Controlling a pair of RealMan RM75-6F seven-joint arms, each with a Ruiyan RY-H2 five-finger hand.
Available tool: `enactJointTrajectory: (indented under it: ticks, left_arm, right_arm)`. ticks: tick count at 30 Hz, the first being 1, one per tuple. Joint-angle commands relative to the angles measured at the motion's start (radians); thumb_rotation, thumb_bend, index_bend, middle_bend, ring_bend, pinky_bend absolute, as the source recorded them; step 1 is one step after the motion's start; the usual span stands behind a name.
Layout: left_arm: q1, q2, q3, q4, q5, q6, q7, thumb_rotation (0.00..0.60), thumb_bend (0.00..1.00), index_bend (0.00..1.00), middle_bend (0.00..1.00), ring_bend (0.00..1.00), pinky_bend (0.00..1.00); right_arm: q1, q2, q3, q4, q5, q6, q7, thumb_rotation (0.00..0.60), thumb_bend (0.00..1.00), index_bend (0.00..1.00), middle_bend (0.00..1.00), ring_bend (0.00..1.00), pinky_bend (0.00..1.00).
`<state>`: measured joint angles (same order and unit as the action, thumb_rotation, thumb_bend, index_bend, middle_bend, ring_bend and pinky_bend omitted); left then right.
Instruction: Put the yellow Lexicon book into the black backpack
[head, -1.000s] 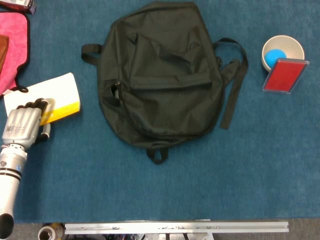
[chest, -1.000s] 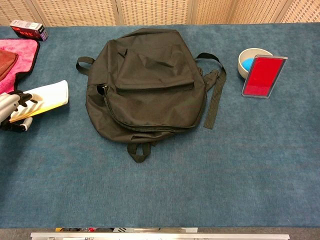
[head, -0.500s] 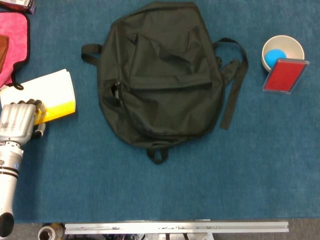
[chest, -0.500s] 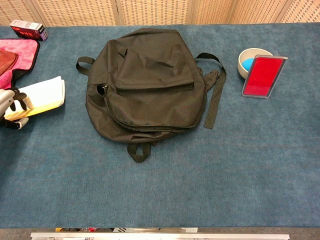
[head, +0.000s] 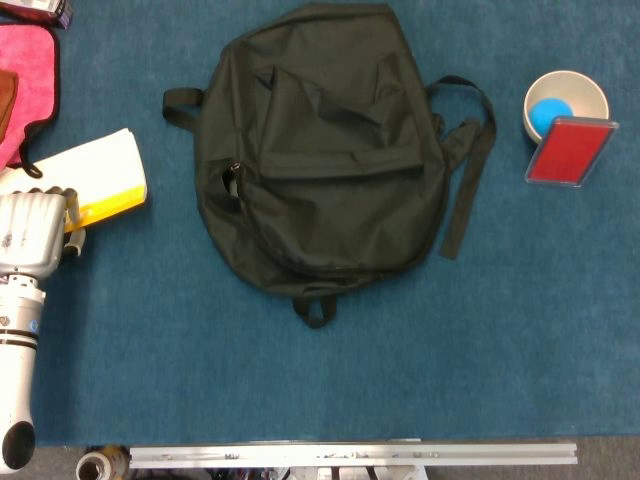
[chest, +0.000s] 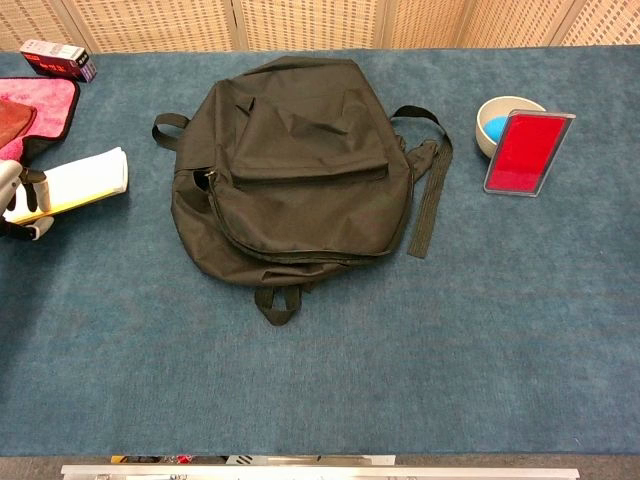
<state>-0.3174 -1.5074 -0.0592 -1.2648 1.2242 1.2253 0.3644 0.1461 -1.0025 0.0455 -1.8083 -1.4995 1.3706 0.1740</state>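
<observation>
The black backpack (head: 320, 160) lies flat on the blue table, top toward the far edge and straps out to the right; in the chest view the backpack (chest: 290, 170) looks closed. The yellow Lexicon book (head: 95, 175) lies at the far left, its white pages up and its yellow edge facing me. My left hand (head: 35, 232) grips the near left corner of the book (chest: 80, 180), with fingers over the top and the thumb below. In the chest view my left hand (chest: 15, 200) is cut off by the frame edge. My right hand is not in view.
A pink cloth (head: 25, 90) with a brown object on it lies behind the book, with a small box (chest: 58, 58) at the far left corner. At the right stand a white bowl (head: 566, 100) holding a blue ball and a red plate (head: 568, 150). A metal rail (head: 350, 455) lines the near edge.
My left hand has drawn back to the left with the book, pulling it further away from the backpack and toward the pink cloth. The backpack has not moved.
</observation>
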Motion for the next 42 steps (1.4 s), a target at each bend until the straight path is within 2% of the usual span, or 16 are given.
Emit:
enactJointTrajectory:
  ticks: [1, 7, 12, 22, 26, 42]
  left_arm:
    - [0.000, 0.003, -0.003, -0.005, -0.009, -0.013, 0.004, 0.600, 0.32, 0.49, 0.54, 0.54, 0.59]
    - [-0.001, 0.006, -0.010, -0.007, -0.018, -0.027, -0.003, 0.600, 0.32, 0.45, 0.54, 0.53, 0.58]
    - [0.001, -0.003, -0.022, 0.010, -0.006, -0.017, -0.044, 0.600, 0.39, 0.45, 0.54, 0.54, 0.59]
    - [0.001, -0.012, -0.037, 0.042, 0.035, 0.014, -0.116, 0.600, 0.47, 0.52, 0.56, 0.55, 0.65]
    - [0.006, -0.011, -0.035, 0.062, 0.080, 0.045, -0.183, 0.600, 0.50, 0.56, 0.59, 0.56, 0.69]
    - [0.031, 0.042, 0.027, 0.167, 0.337, 0.264, -0.392, 0.600, 0.50, 0.61, 0.62, 0.55, 0.71]
  right_arm:
    - [0.000, 0.000, 0.000, 0.000, 0.001, -0.001, 0.000, 0.600, 0.03, 0.36, 0.39, 0.28, 0.38]
    - [-0.001, 0.003, 0.001, -0.003, 0.003, -0.001, 0.001, 0.600, 0.03, 0.36, 0.39, 0.28, 0.38]
    - [-0.006, 0.008, 0.001, -0.009, -0.002, 0.009, 0.006, 0.600, 0.03, 0.36, 0.39, 0.28, 0.38]
    - [-0.018, 0.015, 0.000, -0.013, -0.016, 0.032, 0.023, 0.600, 0.03, 0.36, 0.39, 0.28, 0.38]
    - [-0.018, 0.014, 0.000, -0.013, -0.026, 0.037, 0.024, 0.600, 0.03, 0.36, 0.39, 0.28, 0.38]
    - [0.012, -0.016, 0.021, -0.048, -0.070, 0.043, -0.039, 0.600, 0.03, 0.36, 0.39, 0.28, 0.38]
